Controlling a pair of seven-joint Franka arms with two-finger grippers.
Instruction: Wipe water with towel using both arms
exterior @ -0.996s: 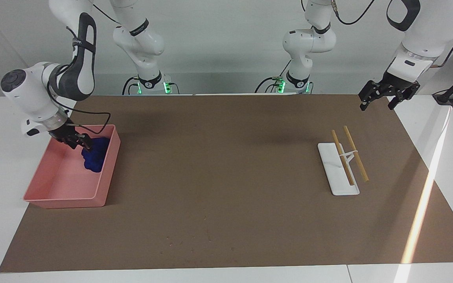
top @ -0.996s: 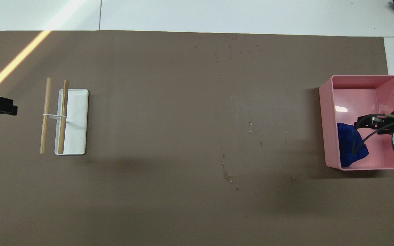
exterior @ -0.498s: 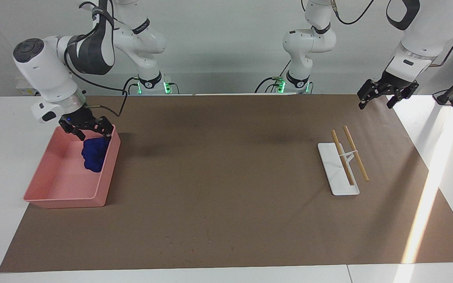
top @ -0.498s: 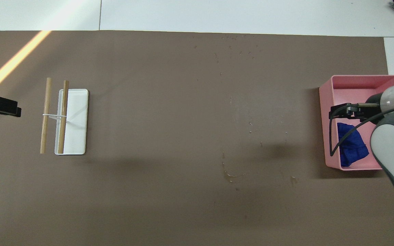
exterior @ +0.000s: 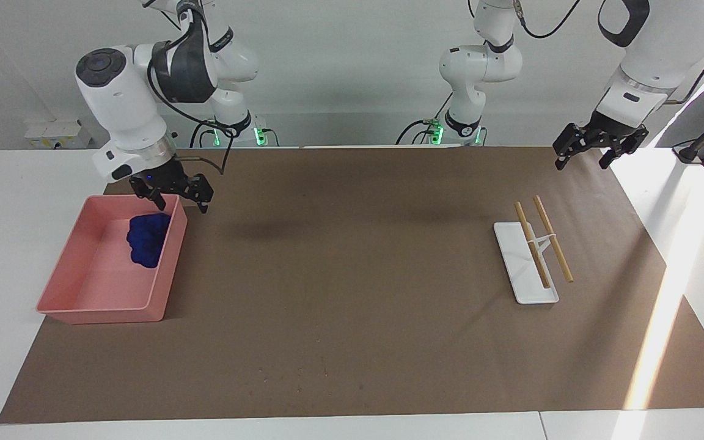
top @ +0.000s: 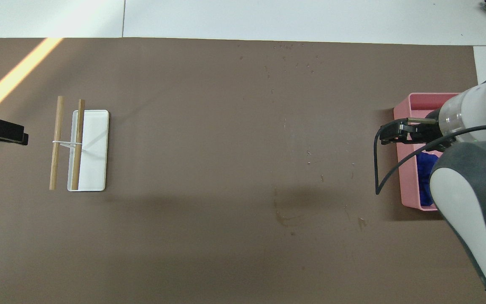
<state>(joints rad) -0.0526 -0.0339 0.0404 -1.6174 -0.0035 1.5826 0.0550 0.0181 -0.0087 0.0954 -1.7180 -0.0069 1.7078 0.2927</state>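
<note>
Your right gripper (exterior: 173, 197) hung empty, jaws wide, over the glossy pink tray's (exterior: 92, 299) rim; the lumpy blue towel (exterior: 147, 238) lay inside. Left gripper (exterior: 594, 148) waited, jaws wide.

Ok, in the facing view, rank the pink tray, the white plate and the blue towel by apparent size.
1. pink tray
2. white plate
3. blue towel, a small wad inside the tray

The gaps are plain, so nearness to the camera does not change the order.

Right gripper (exterior: 172, 194) hangs high with fingers spread and empty; left gripper (exterior: 594, 148) likewise, raised.
</note>
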